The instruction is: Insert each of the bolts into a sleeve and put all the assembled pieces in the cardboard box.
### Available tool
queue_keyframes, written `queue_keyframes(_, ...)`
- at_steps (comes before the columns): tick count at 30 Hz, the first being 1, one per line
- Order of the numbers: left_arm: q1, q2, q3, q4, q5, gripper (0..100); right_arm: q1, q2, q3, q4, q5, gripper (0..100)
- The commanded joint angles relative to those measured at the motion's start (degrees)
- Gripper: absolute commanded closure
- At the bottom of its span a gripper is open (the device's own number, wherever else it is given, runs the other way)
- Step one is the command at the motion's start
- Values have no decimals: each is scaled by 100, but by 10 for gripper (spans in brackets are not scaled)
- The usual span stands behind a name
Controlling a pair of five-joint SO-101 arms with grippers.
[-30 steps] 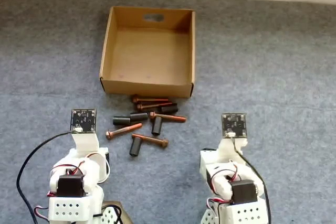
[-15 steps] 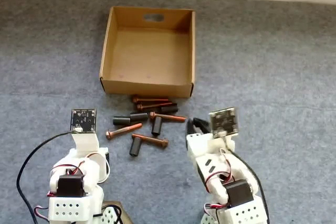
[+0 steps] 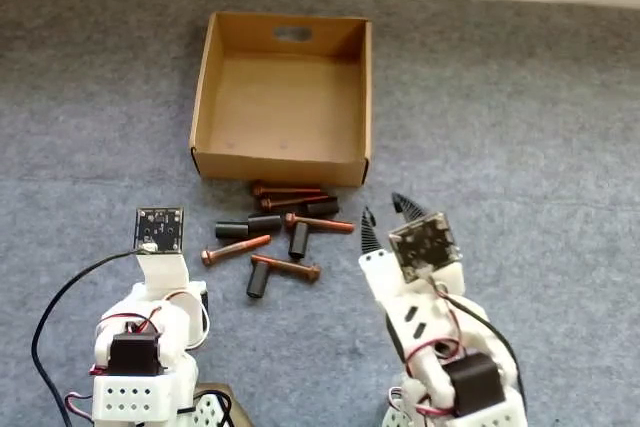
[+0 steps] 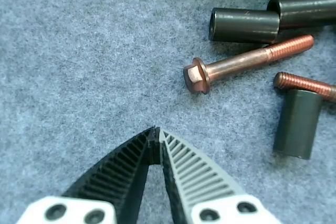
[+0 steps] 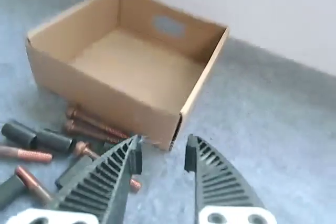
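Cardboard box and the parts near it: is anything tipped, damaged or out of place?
Nothing stands out. The cardboard box stands upright and undamaged; the bolts and sleeves lie loose on the carpet before it.

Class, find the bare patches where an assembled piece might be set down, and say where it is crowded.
Bare: the cardboard box floor; the carpet right of the box, beyond the open right pincer; the carpet left of the box. Crowded: the bolts and sleeves clustered before the box's front wall.
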Motion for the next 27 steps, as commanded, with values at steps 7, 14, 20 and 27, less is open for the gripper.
queue_keyframes(7, -4, -13, 101, 0, -18, 991, -154, 3442, -3284, 1068, -1758, 861)
queue_keyframes(14, -4, -13, 101, 18, -9, 992, -673, 6229, -3407, 1077, -2321, 861)
queue_keyframes(20, -13, -13, 101, 18, -9, 992, -1015, 7635, -3688, 374, -2356, 860)
queue_keyframes(27, -13, -13, 101, 18, -9, 992, -1938, 8637, -3767, -242, -2356, 860)
